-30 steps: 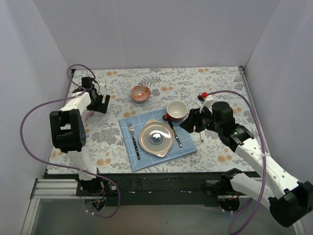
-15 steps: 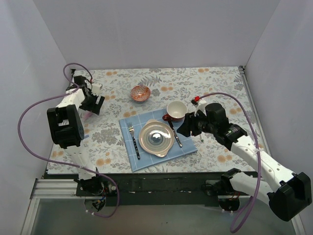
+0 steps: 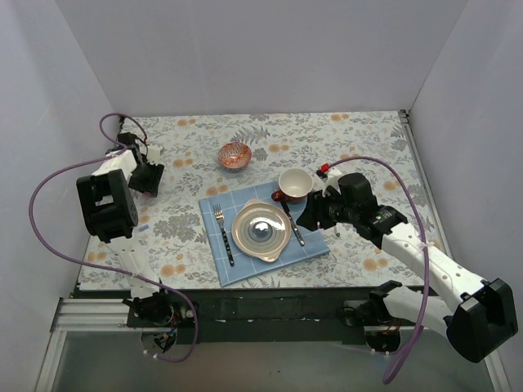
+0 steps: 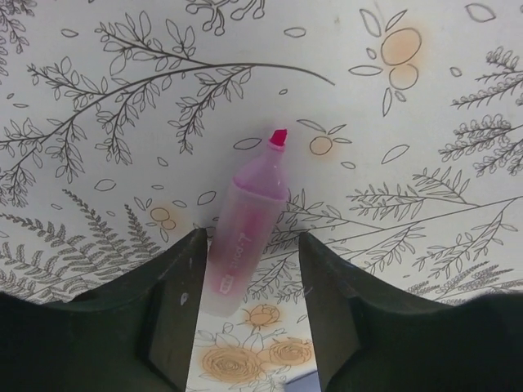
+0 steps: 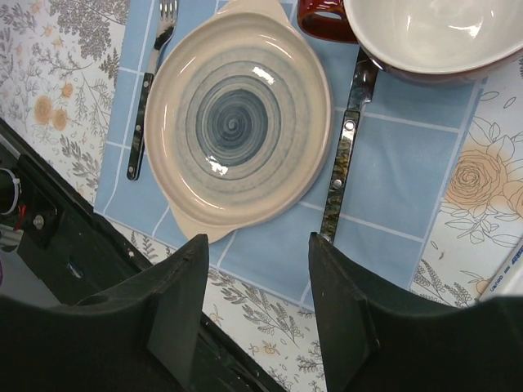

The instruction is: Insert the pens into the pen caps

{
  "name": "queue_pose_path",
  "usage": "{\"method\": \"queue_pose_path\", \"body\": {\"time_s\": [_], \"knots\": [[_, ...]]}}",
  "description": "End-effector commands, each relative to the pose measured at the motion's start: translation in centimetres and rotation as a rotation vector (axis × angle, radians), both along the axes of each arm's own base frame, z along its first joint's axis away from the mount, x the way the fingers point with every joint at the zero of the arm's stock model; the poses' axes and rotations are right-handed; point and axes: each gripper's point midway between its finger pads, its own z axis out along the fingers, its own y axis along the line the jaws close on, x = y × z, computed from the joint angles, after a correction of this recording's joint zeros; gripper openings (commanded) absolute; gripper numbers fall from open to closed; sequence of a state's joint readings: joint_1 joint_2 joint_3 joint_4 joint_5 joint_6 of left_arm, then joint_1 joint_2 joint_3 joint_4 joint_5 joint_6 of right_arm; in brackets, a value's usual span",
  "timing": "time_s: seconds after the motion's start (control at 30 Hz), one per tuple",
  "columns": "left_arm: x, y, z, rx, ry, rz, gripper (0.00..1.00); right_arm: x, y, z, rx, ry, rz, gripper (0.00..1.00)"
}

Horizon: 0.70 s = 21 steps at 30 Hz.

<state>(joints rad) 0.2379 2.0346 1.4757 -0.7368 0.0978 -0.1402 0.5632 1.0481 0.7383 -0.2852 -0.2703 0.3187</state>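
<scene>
A pink pen (image 4: pixel 245 237) lies uncapped on the flowered cloth, its red tip pointing away. My left gripper (image 4: pixel 249 327) is open and low over it, with the pen's rear end between the fingers, close to the left finger (image 4: pixel 176 302). In the top view the left gripper (image 3: pixel 145 178) is at the table's far left and hides the pen. My right gripper (image 5: pixel 257 310) is open and empty above the blue placemat's (image 5: pixel 392 180) right part. Part of a white pen (image 5: pixel 508 276) shows at the right edge of that view. No pen caps are clearly visible.
On the placemat (image 3: pixel 237 253) are a beige plate (image 3: pixel 261 230), a fork (image 3: pixel 223 234) on its left and a knife (image 3: pixel 293 223) on its right. A red and white mug (image 3: pixel 294 184) stands behind them, and a small reddish bowl (image 3: pixel 234 153) farther back. A small pale blue bit (image 3: pixel 140 229) lies near the left edge.
My left gripper has moved left toward the table's left edge, down over the pink pen. My right gripper has moved down a little, over the placemat's right part. Both stayed open.
</scene>
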Motion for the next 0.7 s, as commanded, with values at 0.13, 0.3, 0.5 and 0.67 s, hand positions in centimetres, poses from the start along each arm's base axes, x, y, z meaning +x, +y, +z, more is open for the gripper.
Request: {"method": "queue_pose_path", "body": {"time_s": [0.13,0.3,0.5,0.67], "knots": [[-5.7,-5.5,-3.1,-0.053,0.120,-0.020,0.07,-0.1,0.3,2.2,0.058,-0.071,0.015,0.59],[-5.7,-8.7,-1.7,-0.090,0.028,-0.039,0.00,-0.6,1.1,3.5,0.145,-0.075,0.021,0.59],[-3.3,-13.0,6.7,-0.114,-0.282,-0.086,0.00,0.0,2.5,5.7,0.284,-0.059,-0.020,0.63],[-5.1,-20.3,14.4,-0.342,-0.496,-0.211,0.00,2.2,4.9,8.7,0.465,-0.043,-0.066,0.81]]}}
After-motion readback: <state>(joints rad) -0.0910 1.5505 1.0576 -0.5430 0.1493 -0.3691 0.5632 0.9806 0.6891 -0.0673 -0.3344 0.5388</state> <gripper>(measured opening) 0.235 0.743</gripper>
